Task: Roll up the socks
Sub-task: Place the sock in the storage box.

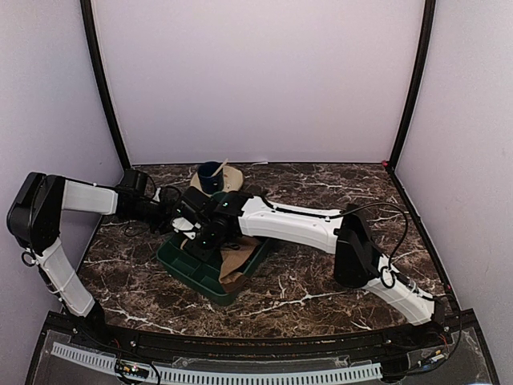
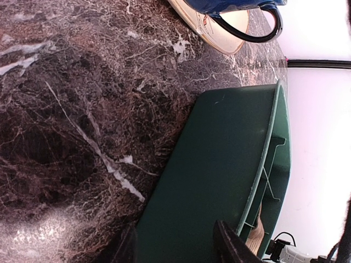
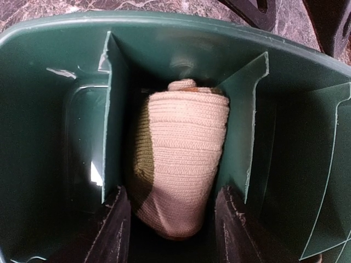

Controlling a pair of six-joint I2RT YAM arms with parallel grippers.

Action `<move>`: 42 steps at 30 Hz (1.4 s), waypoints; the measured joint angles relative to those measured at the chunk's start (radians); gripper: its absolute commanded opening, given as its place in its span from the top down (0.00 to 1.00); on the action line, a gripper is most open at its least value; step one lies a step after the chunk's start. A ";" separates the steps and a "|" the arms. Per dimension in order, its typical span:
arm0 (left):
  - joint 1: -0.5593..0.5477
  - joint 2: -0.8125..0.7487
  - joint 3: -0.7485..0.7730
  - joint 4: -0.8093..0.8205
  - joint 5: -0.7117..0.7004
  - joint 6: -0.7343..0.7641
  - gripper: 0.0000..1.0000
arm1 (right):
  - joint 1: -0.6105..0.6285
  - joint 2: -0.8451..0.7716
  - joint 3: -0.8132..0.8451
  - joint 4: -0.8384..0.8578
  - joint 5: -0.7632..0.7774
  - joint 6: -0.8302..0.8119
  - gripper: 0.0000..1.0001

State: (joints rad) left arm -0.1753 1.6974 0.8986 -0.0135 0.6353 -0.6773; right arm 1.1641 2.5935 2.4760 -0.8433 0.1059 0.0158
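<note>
A rolled tan sock (image 3: pixel 184 159) with an olive patch stands in the middle compartment of the green divided bin (image 3: pixel 49 109). My right gripper (image 3: pixel 171 197) hangs over that compartment, open, one finger on each side of the roll with a small gap on both sides. From above, more tan sock cloth (image 1: pixel 236 261) lies in the bin (image 1: pixel 184 269) near its front right corner. My left gripper (image 2: pixel 175 230) is open against the bin's outer wall (image 2: pixel 219 164), holding nothing. A sliver of tan sock (image 2: pixel 256 236) shows past the rim.
A beige saucer (image 1: pixel 232 179) with a blue cup (image 1: pixel 211 174) stands just behind the bin, also close in the left wrist view as saucer (image 2: pixel 233 34) and cup (image 2: pixel 230 4). Both arms crowd over the bin's left half. Dark marble table (image 1: pixel 337 281) around.
</note>
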 measured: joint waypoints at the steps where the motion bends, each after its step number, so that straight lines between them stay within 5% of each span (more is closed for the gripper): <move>1: 0.000 0.000 0.000 0.000 0.000 0.000 0.51 | 0.000 -0.002 -0.005 0.005 0.000 -0.001 0.50; 13: -0.006 0.000 0.005 -0.031 -0.020 0.009 0.50 | 0.000 -0.102 -0.133 0.052 0.040 -0.008 0.49; 24: 0.004 -0.053 0.035 -0.053 -0.111 0.027 0.44 | -0.002 -0.360 -0.379 0.156 0.150 0.006 0.47; 42: 0.009 -0.181 0.085 -0.123 -0.068 0.271 0.47 | -0.003 -0.531 -0.703 0.193 0.221 0.230 0.43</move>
State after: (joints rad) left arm -0.1665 1.5162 0.9833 -0.1364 0.5671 -0.4065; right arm 1.1610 2.0621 1.7725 -0.6506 0.3267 0.2455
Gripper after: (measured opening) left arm 0.533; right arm 0.566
